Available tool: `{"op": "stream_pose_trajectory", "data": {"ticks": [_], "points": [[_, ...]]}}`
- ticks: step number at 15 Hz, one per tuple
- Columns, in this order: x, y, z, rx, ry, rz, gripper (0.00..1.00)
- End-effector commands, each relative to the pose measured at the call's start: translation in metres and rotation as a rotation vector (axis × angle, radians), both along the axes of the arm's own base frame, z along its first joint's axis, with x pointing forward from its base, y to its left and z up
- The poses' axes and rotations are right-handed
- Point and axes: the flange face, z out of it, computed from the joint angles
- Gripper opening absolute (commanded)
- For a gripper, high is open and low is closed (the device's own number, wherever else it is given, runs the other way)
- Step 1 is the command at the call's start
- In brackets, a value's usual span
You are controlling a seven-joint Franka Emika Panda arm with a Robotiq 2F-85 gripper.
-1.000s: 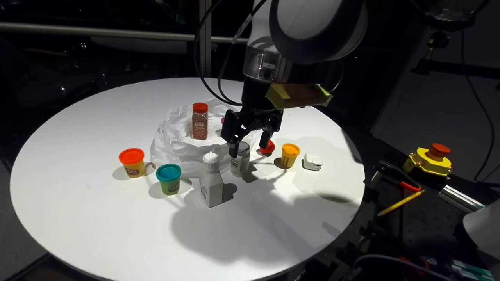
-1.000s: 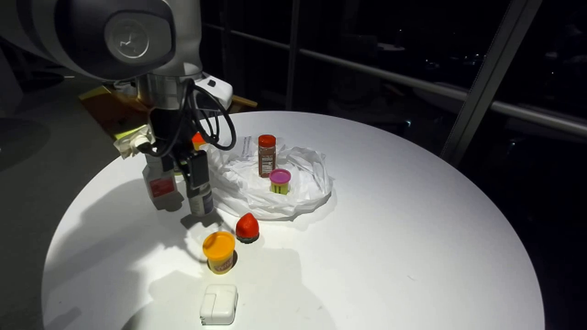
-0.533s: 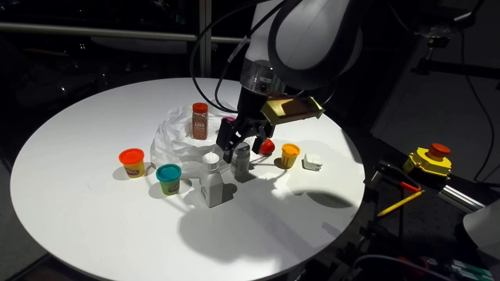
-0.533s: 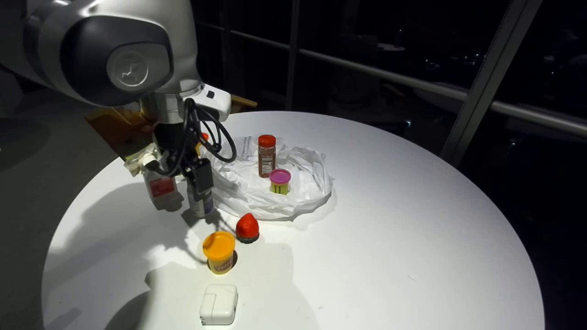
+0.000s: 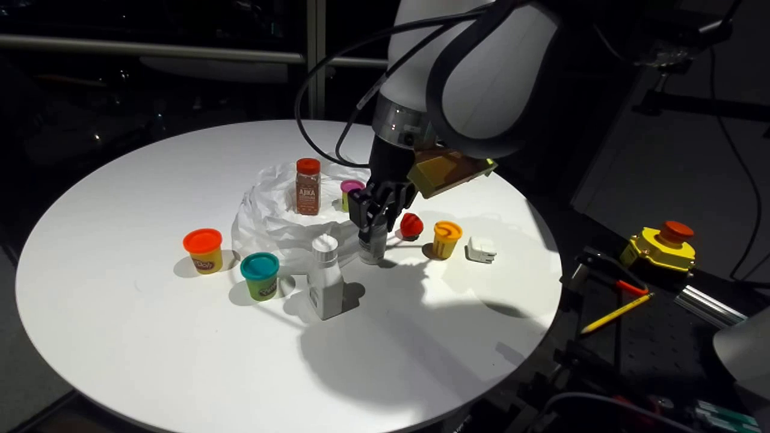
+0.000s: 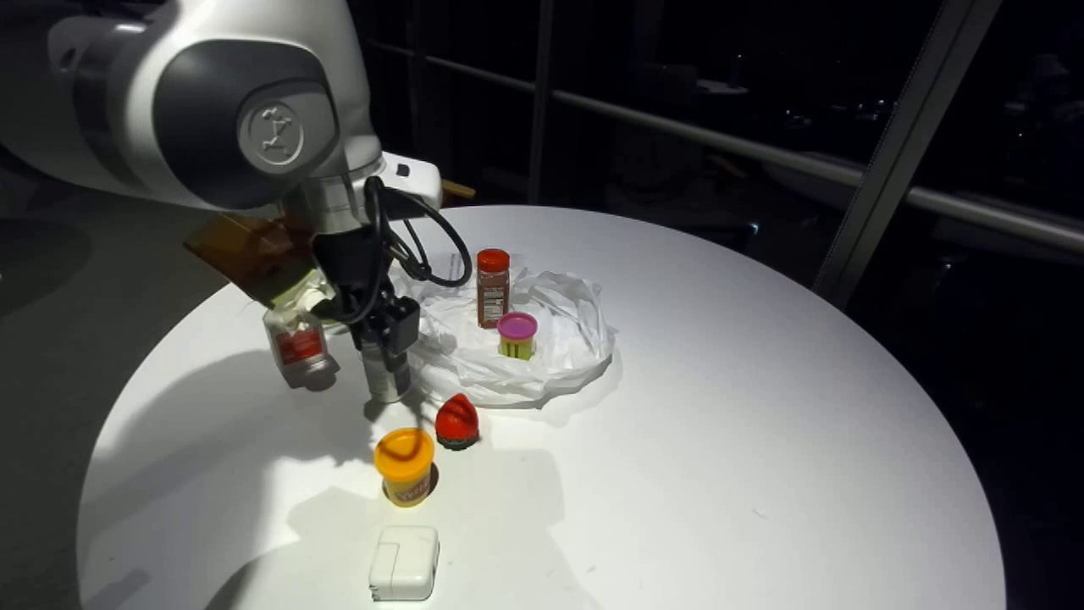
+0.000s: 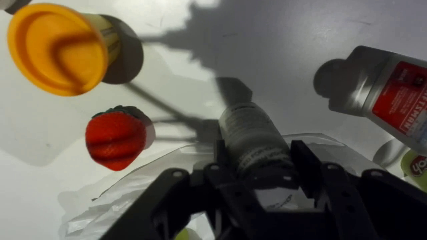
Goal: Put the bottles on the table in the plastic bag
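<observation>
A small grey bottle [image 5: 372, 252] with a dark cap stands near the bag's edge. My gripper [image 7: 258, 146] is shut on its upper part, a finger against each side in the wrist view. A white squeeze bottle [image 5: 326, 288] stands upright beside it; its red label [image 7: 402, 96] faces the wrist camera. The white plastic bag [image 6: 580, 326] lies spread and crumpled on the table [image 5: 144, 337]. Inside it a red-capped spice bottle [image 6: 493, 296] stands upright in both exterior views. The gripper covers the grey bottle's cap in both exterior views.
A pink-lidded tub [image 6: 517, 335] sits in the bag. Around the grey bottle stand a red strawberry [image 7: 115, 140] and an orange tub [image 7: 56, 50]. A white charger [image 6: 405, 563] lies farther off. Teal-lidded [image 5: 260, 276] and red-lidded [image 5: 203, 249] tubs stand by the bag.
My gripper has come down over the grey bottle and its fingers have drawn together on it. The bottle has shifted slightly toward the strawberry. Everything else stays where it was.
</observation>
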Motion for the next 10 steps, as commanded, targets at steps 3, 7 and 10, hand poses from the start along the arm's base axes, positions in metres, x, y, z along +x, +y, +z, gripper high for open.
{"op": "stream_pose_trajectory", "data": {"ticks": [3, 7, 10], "points": [[-0.024, 0.028, 0.036, -0.055, 0.04, 0.046, 0.26], [-0.034, 0.062, 0.091, -0.081, 0.071, 0.095, 0.26], [-0.016, 0.076, 0.123, -0.036, 0.024, 0.101, 0.26]]}}
